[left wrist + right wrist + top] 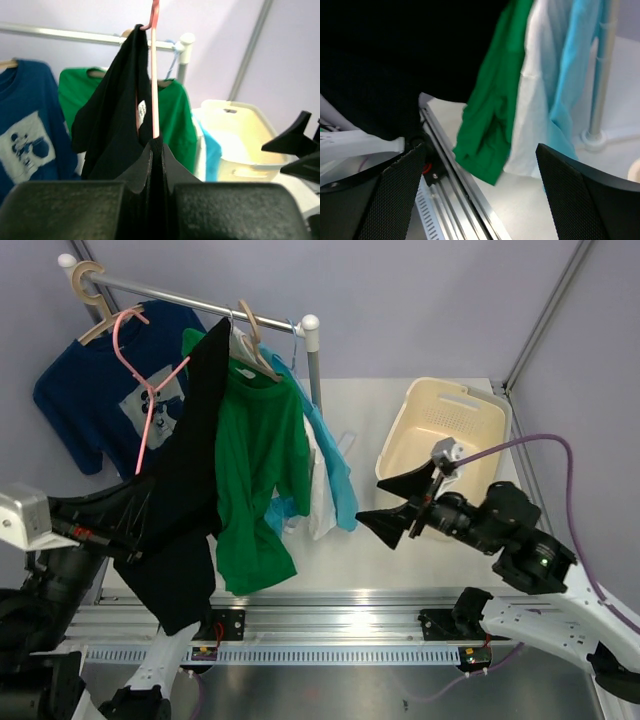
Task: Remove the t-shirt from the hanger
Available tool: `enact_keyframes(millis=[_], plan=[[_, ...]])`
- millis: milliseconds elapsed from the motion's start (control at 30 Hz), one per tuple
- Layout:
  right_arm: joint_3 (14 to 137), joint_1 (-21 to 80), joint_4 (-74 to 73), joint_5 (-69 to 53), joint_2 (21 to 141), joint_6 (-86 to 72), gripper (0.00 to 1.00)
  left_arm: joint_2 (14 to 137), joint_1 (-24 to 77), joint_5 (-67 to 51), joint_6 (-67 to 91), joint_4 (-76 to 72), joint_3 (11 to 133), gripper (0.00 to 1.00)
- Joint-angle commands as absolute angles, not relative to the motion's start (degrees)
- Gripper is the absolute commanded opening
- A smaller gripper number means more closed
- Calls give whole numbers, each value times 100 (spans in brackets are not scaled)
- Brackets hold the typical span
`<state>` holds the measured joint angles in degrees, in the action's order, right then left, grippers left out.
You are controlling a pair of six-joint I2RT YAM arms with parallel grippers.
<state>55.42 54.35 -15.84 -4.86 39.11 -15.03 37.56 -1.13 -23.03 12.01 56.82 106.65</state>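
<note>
Before the rail [180,295], the t-shirt [185,500] drapes its hanger [146,430], and the basket [455,390] stands on the table [370,560] to the right.

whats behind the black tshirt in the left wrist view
The green t-shirt and the blue t-shirt hang on the rail behind it. The black t-shirt covers the green one's middle and part of the pink hanger, so those stay hidden.

From above, the black t-shirt [190,490] hides one arm of the pink hanger [147,430].
</note>
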Motion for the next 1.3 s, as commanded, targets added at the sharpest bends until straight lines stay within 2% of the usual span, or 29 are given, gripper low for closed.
enact_keyframes(millis=[0,267,400,467,600,767,900,967,1133,1267], plan=[[6310,5476,-1757,-1152,3491,-1213,99,3560,-44,-2839,1678,4660,11258,0],[6556,5484,-2171,-572,2795,-1274,100,3551,-35,-2004,2223,4386,11776,0],[6828,5476,-2390,-431,2830,-1336,99,3647,-44,-2484,2872,4342,12269,0],[7066,5476,-2592,-466,2900,-1371,99,3656,-35,-2933,3163,4080,12121,0],[7391,5476,-2882,-448,2909,-1380,99,3228,-61,-4103,4394,3104,10883,0],[7795,5476,-3067,-457,2891,-1213,98,2865,-62,-4016,4464,3103,10389,0],[8471,5476,-3330,-510,3181,-1204,97,3207,-114,-4060,4587,3094,10967,0],[8710,5484,-3463,-518,3225,-1274,97,3609,-167,-4104,4911,3094,11704,0],[8806,5476,-3515,-458,3111,-1152,97,4218,-911,-5070,5747,3085,13163,0],[9087,5476,-3718,-360,3190,-1107,97,4263,-1449,-5782,6274,3059,13272,0]])
